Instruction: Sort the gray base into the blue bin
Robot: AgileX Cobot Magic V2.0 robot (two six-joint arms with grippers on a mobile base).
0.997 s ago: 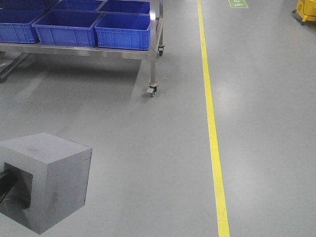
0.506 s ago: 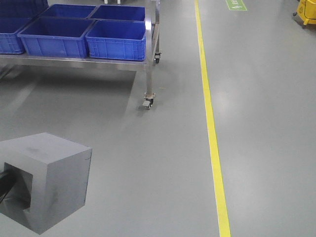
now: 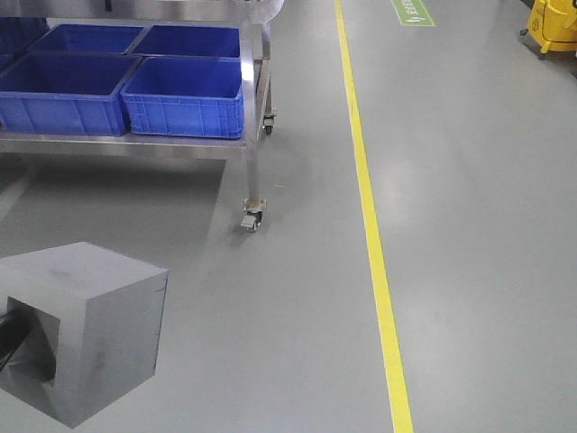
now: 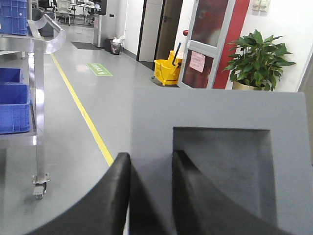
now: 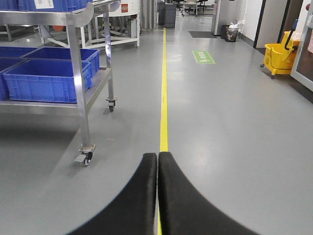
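The matte gray, roughly cube-shaped gray base [image 3: 99,325] with a square recess in one face sits at the lower left of the front view, lifted clear of the smooth gray floor [image 3: 478,225] and carried by the left end effector [image 4: 151,161]. In the left wrist view its two black fingers [image 4: 112,200] are clamped on one wall of the block: one finger lies against the outer face and the other reaches into the recess, with the wall pinched between them. The right end effector [image 5: 158,156] carries nothing; its two black fingers are pressed flat against each other, pointing out over the floor. The deep, bright-blue plastic blue bin [image 3: 185,113] stands well apart from the block, at the upper left of the front view, on the lower shelf of a stainless-steel table [image 3: 252,135] on casters, with more blue tubs of the same kind beside and behind it. A yellow painted line [image 3: 370,225] runs along the floor to the right of the table, between it and a yellow mop bucket [image 3: 554,23] at the far upper right. A green potted plant [image 4: 259,58] appears by a wall in the left wrist view.
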